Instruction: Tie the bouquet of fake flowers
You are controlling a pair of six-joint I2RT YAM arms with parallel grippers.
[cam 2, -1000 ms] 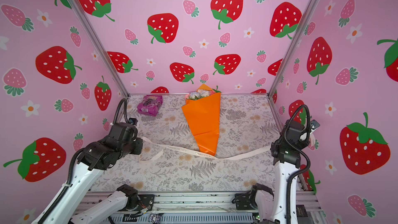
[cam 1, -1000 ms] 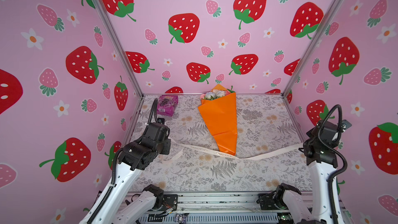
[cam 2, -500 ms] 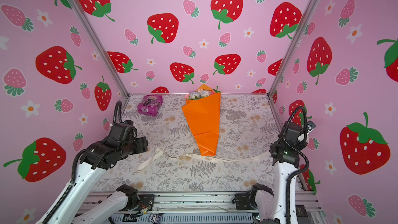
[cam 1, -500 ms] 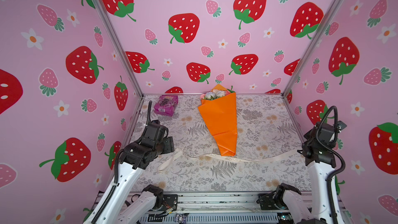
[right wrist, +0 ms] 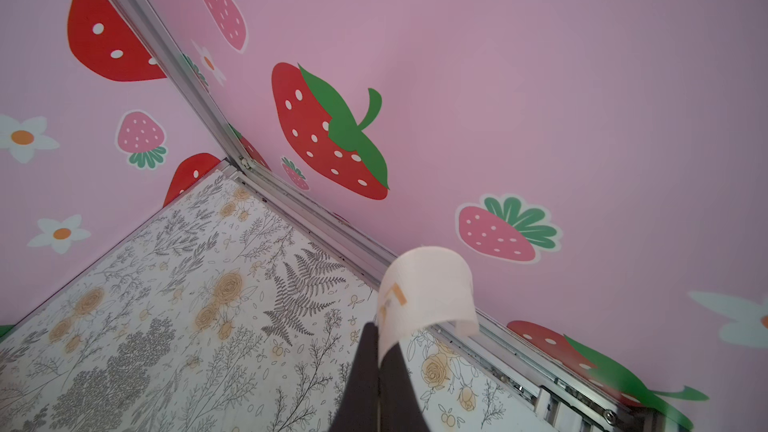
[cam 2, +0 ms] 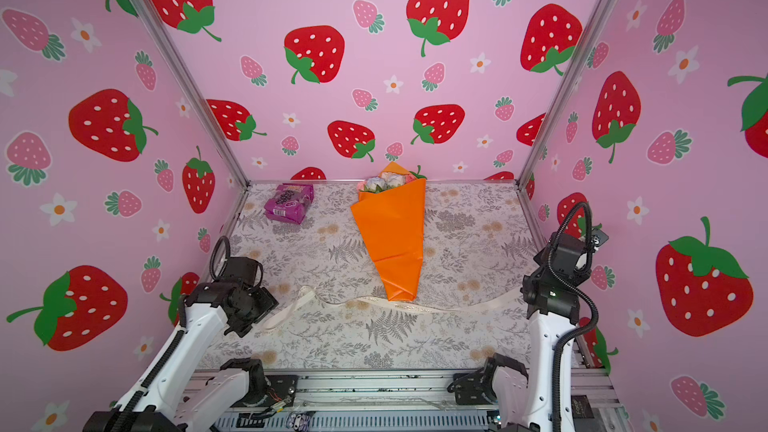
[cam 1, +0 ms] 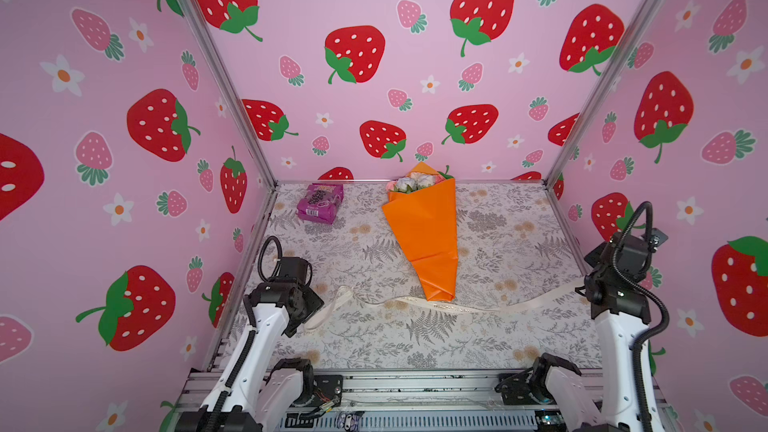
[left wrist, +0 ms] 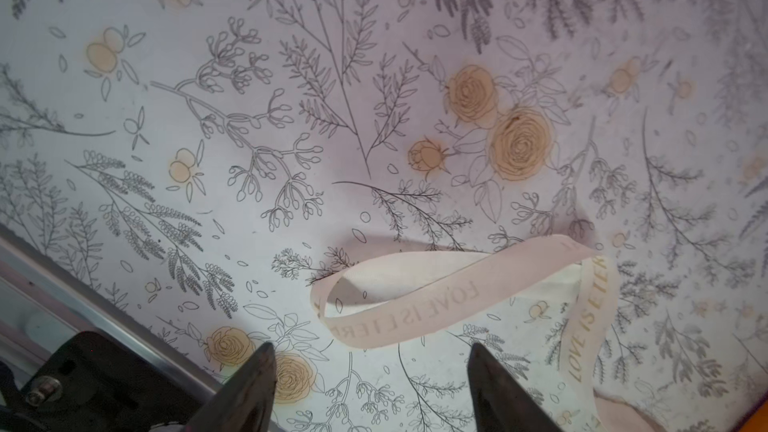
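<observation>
At about 8 o'clock on the near side of the table (cam 1: 374,347), the left gripper (left wrist: 370,350) has just let go. A second ago it held one end of the cream ribbon (left wrist: 415,310) lifted and fairly taut. Now its jaws stand spread with nothing between them, and that end lies in a slack loop on the table just ahead of it. Across at 4 o'clock, the right gripper (right wrist: 378,371) still has its jaws pressed together on the ribbon's other end, which curls up out of the pinch.

Between the two, the ribbon runs loosely across the table and passes the narrow tip of the bouquet of fake flowers (cam 1: 424,234). Whether the tip rests on the ribbon or only touches it cannot be told. The orange-wrapped bouquet has not moved: it lies from the centre toward 12 o'clock, flower heads at the far end. Farther off, at 11 o'clock, a purple snack packet (cam 1: 320,203) sits untouched.

Nothing is wound or knotted yet, so the tie seems barely begun. The release looks like a step toward a fresh hold. With the tension gone, the ribbon will probably have to be picked up again and carried around the wrapping.
</observation>
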